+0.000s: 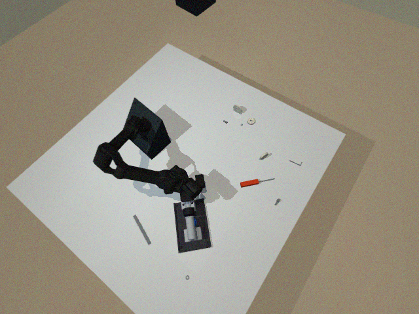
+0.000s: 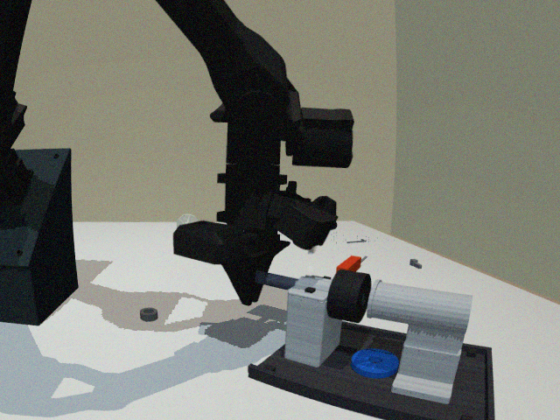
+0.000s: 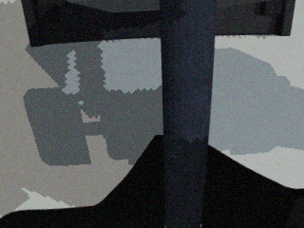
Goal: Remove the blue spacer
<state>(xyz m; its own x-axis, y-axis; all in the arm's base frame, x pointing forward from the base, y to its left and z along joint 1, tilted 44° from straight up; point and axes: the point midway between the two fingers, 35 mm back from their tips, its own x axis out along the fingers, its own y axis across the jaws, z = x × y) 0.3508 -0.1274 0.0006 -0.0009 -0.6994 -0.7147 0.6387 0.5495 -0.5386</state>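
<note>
The blue spacer (image 1: 195, 221) (image 2: 374, 363) is off the shaft and appears flat, at base plate level (image 2: 307, 384) between the small block and the housing. Black spacers (image 1: 188, 211) (image 2: 349, 296) remain around the shaft line, beside the small grey block (image 2: 304, 325). A narrow gap separates them from the big grey housing (image 1: 191, 227) (image 2: 420, 304). My gripper (image 2: 248, 296) (image 3: 172, 142) is shut on the dark shaft (image 2: 277, 280) (image 3: 187, 71), at its outer end left of the small block in the exterior view. The shaft's inner end is hidden.
A dark ring (image 2: 149, 314) lies on the white table (image 1: 84, 175) near the arm's base. A grey bar (image 1: 141, 229) lies beside the base plate and a red screwdriver (image 1: 249, 183) (image 2: 349, 263) lies on its other side. Small parts lie farther off.
</note>
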